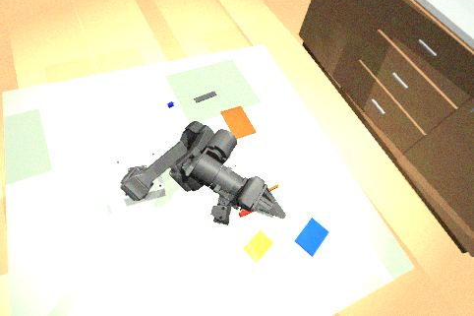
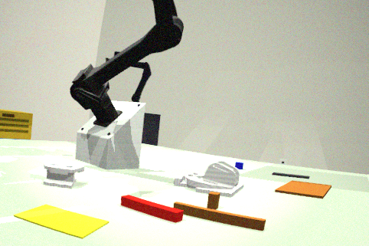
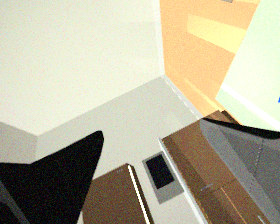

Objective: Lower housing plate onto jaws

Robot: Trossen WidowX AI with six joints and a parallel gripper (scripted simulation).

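Observation:
A white stack [image 2: 61, 175] stands at the left in the exterior view, with a wide flat top, a narrower middle and a wide foot. The top looks about level; I cannot tell housing plate, jaws and stubs apart or see whether it is fully closed. A white ribbed, rounded part [image 2: 222, 177] on a flat base lies right of it. White parts are washed out in the top view. My gripper [image 3: 151, 129] is open and empty, its black fingers wide apart in the wrist view, with room and cabinets beyond. It is high above the table, outside the exterior view.
A red bar [image 2: 151, 208], a brown bar [image 2: 230, 218] and a small brown block [image 2: 213, 201] lie in front of the ribbed part. Flat on the table are a yellow sheet [image 1: 258, 246] [image 2: 61, 221], a blue sheet [image 1: 312, 236] and an orange sheet [image 1: 238, 122] [image 2: 303, 189].

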